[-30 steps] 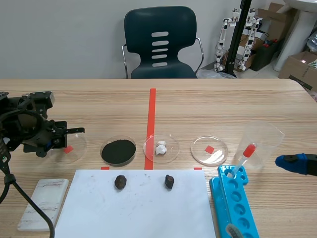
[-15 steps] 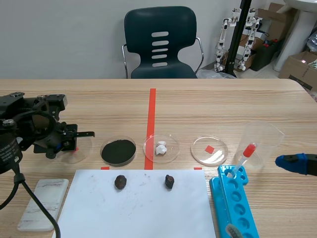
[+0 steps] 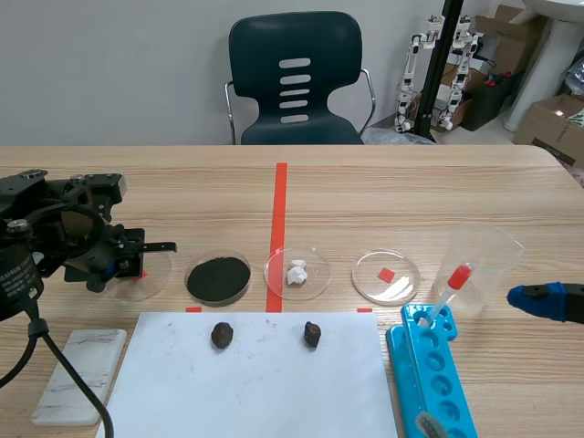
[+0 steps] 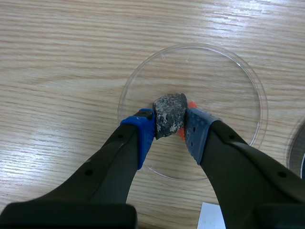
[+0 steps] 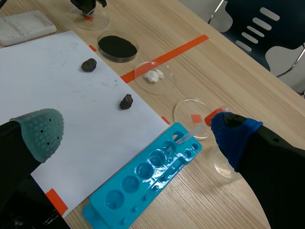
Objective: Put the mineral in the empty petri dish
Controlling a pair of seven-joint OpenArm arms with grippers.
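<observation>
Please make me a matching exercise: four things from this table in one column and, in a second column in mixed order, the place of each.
1 mineral
2 white lumps
3 dark stones
4 dropper

A on the white sheet
B in the blue rack
C in the petri dish on the tape line
D gripped by the left tool

Pairs: 1-D, 2-C, 3-A, 4-B

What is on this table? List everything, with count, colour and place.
mineral: one, grey, in the left gripper, over the leftmost petri dish.
other petri dishes: three, clear; one holds black powder, one white lumps.
rocks: two, dark, on the white paper.
tube rack: one, blue, right of paper.
beaker: one, clear, behind rack.
dropper: one, red-capped, in rack.
tile: one, white, left of paper.
left gripper: shut on mineral.
right gripper: open, right of beaker.
</observation>
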